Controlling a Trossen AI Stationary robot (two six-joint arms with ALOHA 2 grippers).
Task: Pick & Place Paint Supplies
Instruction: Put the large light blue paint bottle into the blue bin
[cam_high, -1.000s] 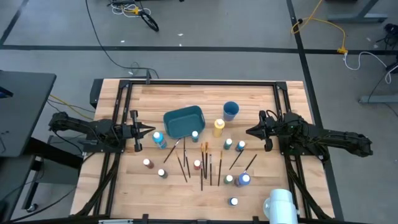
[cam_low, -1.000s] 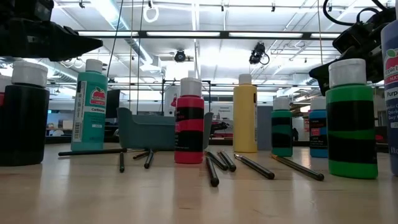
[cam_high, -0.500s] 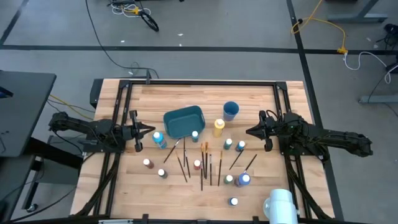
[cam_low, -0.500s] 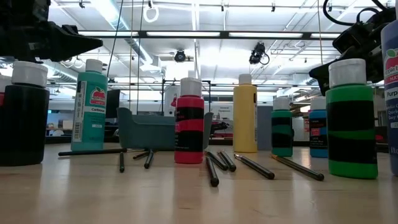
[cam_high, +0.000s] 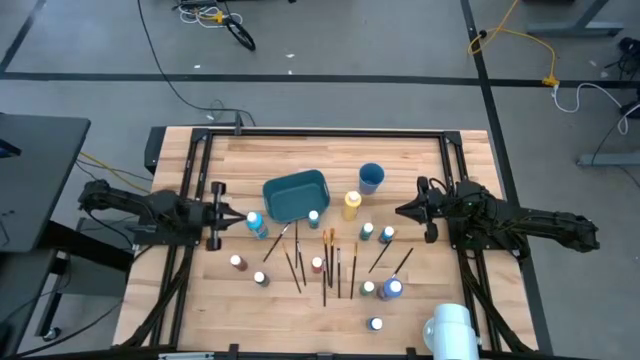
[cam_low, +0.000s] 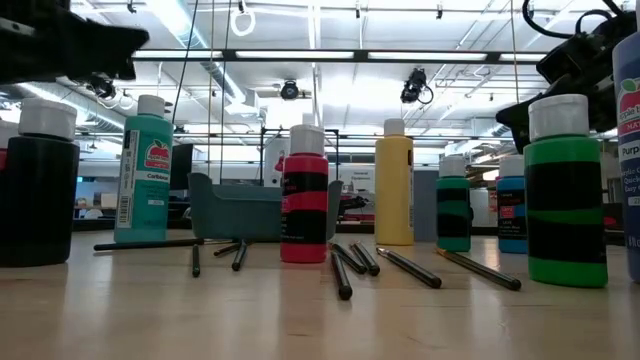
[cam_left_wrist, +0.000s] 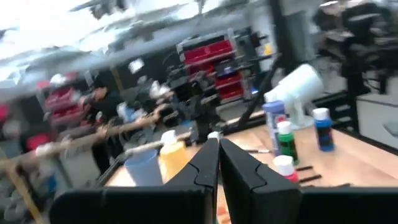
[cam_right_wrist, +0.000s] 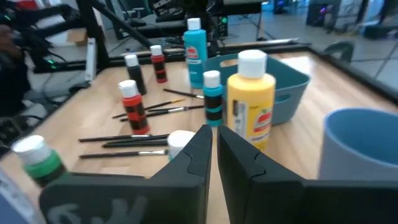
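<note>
Paint bottles and paintbrushes all lie loose between 3 and 8 o'clock of the teal bin, nothing placed; left gripper and right gripper both pinched together, empty.

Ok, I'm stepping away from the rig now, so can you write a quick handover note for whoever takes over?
Left gripper: shut, empty, at the table's left side.
Right gripper: shut, empty, at the right side.
Paint bottles stand and paintbrushes lie scattered mid-table, in front of the teal bin and blue cup.
Done: nothing; the bin looks empty.
Left: every bottle and brush is yet to be picked and placed.
</note>
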